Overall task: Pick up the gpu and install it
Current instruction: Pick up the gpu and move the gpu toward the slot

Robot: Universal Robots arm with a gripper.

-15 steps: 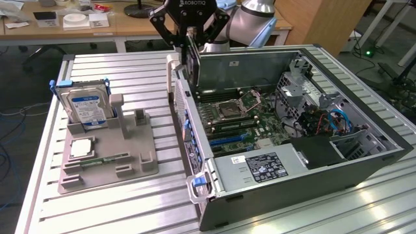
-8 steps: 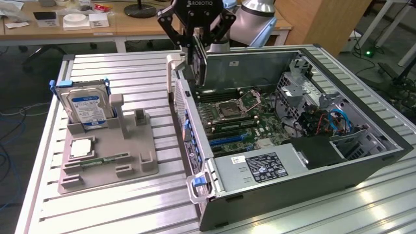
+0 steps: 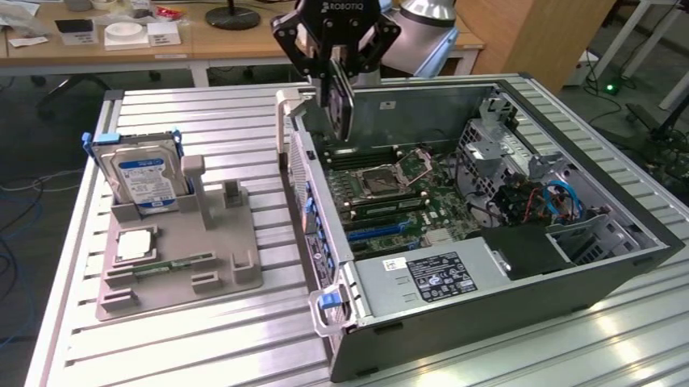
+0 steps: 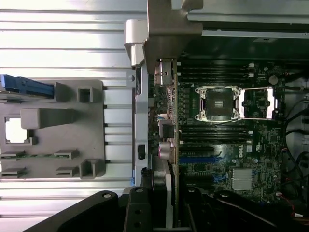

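Observation:
My gripper (image 3: pixel 340 60) is shut on the gpu (image 3: pixel 341 101), a thin dark card held on edge and hanging down from the fingers. It hovers above the open computer case (image 3: pixel 603 266), over the motherboard (image 3: pixel 404 197) close to the case wall on the exterior view's left. In the wrist view the gpu (image 4: pixel 174 121) is seen edge-on, running from my gripper (image 4: pixel 166 205) out to its silver bracket (image 4: pixel 171 41). The card lies alongside the blue expansion slots (image 4: pixel 198 158) and the CPU socket (image 4: pixel 219 103). It hangs clear of the board.
A grey fixture tray (image 3: pixel 215 278) sits at the exterior view's left of the case. It holds a hard drive (image 3: pixel 144 179) with a blue-white label, a square chip (image 3: pixel 134 243) and a green memory stick (image 3: pixel 177 264). Cables and a power supply (image 3: pixel 431 278) fill the case's near end.

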